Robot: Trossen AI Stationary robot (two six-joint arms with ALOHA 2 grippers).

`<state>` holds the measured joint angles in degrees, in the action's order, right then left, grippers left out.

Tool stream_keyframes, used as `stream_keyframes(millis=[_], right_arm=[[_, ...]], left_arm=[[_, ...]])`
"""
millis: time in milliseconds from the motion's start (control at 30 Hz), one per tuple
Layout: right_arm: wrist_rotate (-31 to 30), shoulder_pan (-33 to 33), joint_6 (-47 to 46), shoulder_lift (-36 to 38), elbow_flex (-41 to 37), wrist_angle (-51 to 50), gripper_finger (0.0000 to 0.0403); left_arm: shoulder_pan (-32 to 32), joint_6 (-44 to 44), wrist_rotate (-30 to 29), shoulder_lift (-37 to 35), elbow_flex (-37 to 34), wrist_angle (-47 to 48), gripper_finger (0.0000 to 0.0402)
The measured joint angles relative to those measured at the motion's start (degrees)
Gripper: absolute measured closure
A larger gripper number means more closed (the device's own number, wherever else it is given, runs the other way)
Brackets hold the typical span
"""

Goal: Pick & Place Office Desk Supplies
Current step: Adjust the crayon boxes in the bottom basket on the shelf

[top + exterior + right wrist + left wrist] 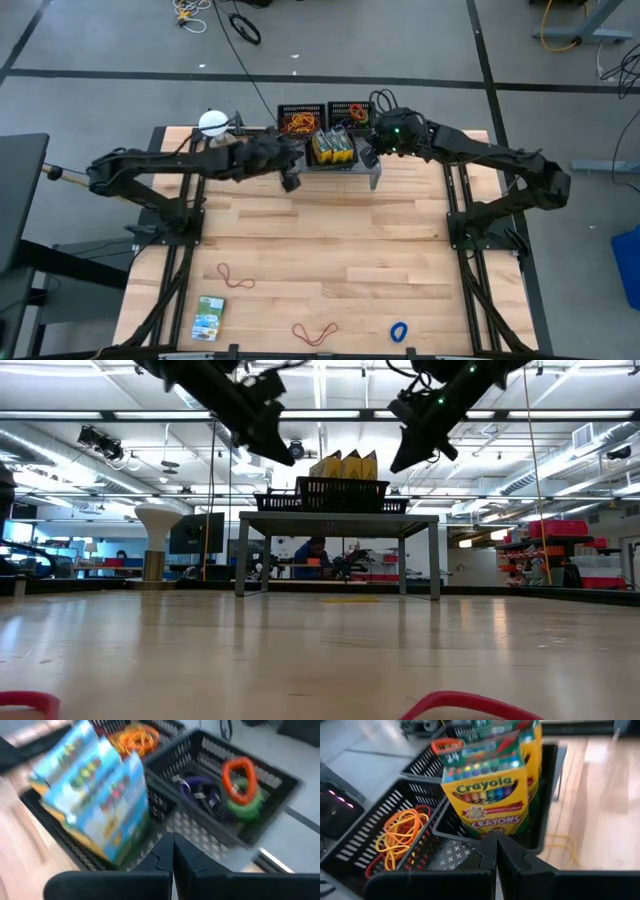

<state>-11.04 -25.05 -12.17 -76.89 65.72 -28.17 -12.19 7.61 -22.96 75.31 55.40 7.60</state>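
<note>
Both grippers hover shut and empty at the table's far edge, above the two ends of the grey shelf. My left gripper points at the yellow-green crayon boxes standing upright in a black mesh tray. Beside it a tray holds orange and red rubber bands. My right gripper faces the boxes' blue-green backs and a tray with purple, orange and green bands. A crayon box lies flat near the table's near left corner.
Loose on the near part of the table lie a red band, an orange-red band and a blue band. A white ball on a stand is at the far left, close to the left arm. Bare wood spans the table's middle.
</note>
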Motion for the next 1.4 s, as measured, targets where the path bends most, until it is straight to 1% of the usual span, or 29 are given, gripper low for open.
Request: stream_keyframes(millis=[33, 167, 300, 400, 533, 733, 933, 1100, 1400], right_arm=[[0.71, -0.33, 0.01, -0.11, -0.68, 2.23, 0.0400], [1.32, -1.43, -0.37, -0.40, -1.30, 5.39, 0.0400], [2.80, -1.59, -0.40, -2.02, -1.30, 6.10, 0.0401], [3.25, -1.56, -0.45, -3.58, -1.30, 6.19, 0.0401], [3.60, -1.68, -0.89, -5.26, -1.32, 7.74, 0.0402], [5.99, -1.63, -0.62, -5.39, -1.32, 9.72, 0.0401], [7.98, -1.20, -0.60, -5.73, -1.32, 11.07, 0.0400], [8.08, -0.80, -0.54, -5.74, -1.32, 11.08, 0.0400], [8.51, -0.82, -0.58, -5.74, -1.32, 11.99, 0.0399]], left_arm=[[-0.98, 0.55, 0.66, 1.53, 1.35, 0.67, 0.0398], [-3.72, 2.24, 2.10, 6.51, 6.26, 2.28, 0.0398], [-4.82, 3.07, 5.01, 10.04, 9.74, 2.40, 0.0398], [-5.18, 3.68, 5.22, 11.79, 11.40, 2.51, 0.0398], [-5.56, 3.82, 5.19, 12.97, 11.69, 2.99, 0.0397], [-6.34, 3.74, 6.20, 13.97, 11.66, 3.76, 0.0397], [-6.36, 4.84, 7.12, 15.21, 11.66, 2.08, 0.0397], [-6.38, 5.35, 9.70, 15.55, 11.66, 0.99, 0.0397], [-6.29, 7.10, 10.12, 15.65, 11.66, 0.85, 0.0397]])
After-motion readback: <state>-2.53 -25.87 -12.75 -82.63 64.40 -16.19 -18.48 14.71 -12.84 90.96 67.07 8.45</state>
